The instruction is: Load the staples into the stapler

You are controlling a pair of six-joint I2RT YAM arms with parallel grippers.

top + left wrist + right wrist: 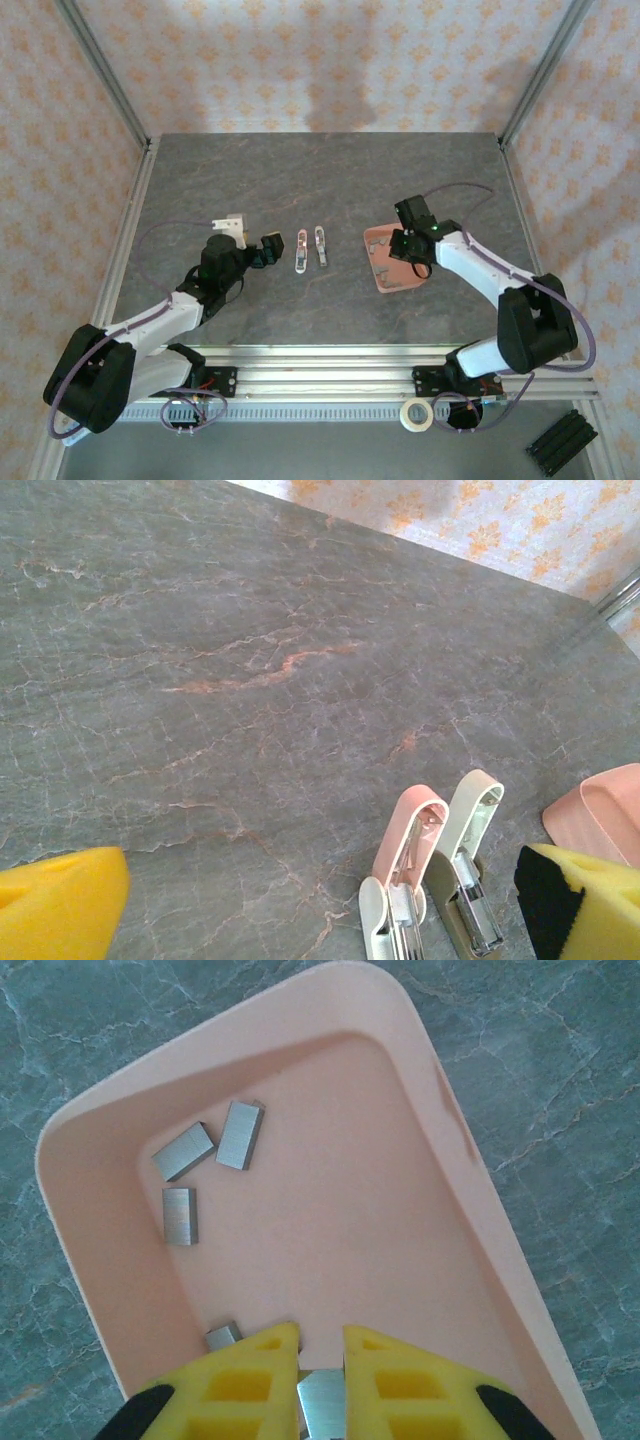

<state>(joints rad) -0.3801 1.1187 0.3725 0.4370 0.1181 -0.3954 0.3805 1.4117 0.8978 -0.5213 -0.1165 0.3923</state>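
The left hand (255, 240) is hovering with its fingers spread wide just beside the two mini staplers (405, 855), probably waiting to steady one. The staplers are lying side by side on the tabletop (300, 180) between the arms, where either can reach. Further right, the staples (183, 1152) are sitting loose in the pink tray (440, 1110), whose walls are corralling them. The right hand (320, 1340) is dipping into the tray, fingers pressed together on one staple strip (322, 1402), seemingly to lift it out.

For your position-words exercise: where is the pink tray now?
Overhead, the pink tray lies right of centre, right of the two staplers, under the right gripper pinching a staple strip.
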